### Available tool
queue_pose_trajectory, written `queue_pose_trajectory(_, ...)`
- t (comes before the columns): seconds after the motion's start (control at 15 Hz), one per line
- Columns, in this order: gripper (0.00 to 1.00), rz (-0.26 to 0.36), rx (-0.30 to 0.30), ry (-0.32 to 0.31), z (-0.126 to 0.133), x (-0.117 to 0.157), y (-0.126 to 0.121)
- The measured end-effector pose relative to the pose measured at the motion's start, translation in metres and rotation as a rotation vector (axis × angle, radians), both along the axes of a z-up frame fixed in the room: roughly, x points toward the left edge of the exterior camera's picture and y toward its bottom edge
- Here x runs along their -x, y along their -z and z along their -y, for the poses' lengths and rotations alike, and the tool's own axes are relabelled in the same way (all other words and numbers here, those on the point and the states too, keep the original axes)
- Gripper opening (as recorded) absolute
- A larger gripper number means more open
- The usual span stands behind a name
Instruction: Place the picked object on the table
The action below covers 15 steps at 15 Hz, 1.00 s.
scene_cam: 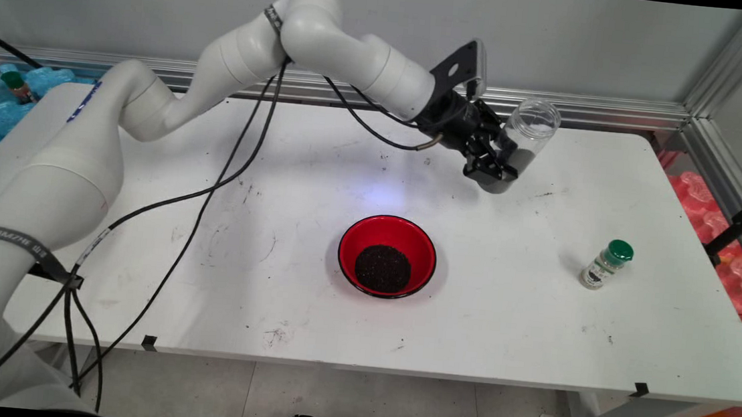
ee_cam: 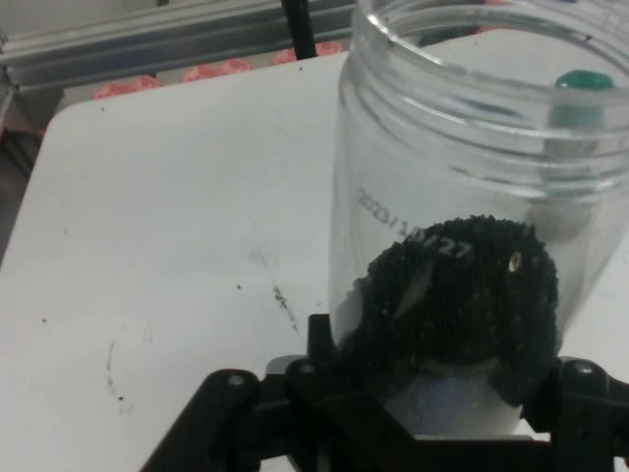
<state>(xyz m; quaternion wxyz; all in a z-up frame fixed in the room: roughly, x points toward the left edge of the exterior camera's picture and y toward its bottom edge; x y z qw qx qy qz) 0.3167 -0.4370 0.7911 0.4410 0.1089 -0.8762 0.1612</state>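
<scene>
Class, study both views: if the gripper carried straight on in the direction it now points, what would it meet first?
Probably the white table top, seen through the clear jar held by the gripper; depth is uncertain.

The gripper [scene_cam: 497, 168] clasped a clear lidless jar [scene_cam: 523, 141], tilted, dark grains [ee_cam: 457, 295] pooled at its base. A red bowl [scene_cam: 387, 255] of dark grains sat below, nearer the camera.

Tilted clear jar [scene_cam: 523, 143] in pincer [scene_cam: 496, 169]
</scene>
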Motion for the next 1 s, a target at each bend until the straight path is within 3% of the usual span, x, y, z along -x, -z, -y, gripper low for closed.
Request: queue_pose_trajectory(1.0,0.0,0.009,-0.084,-0.039,0.029,0.022,0.038)
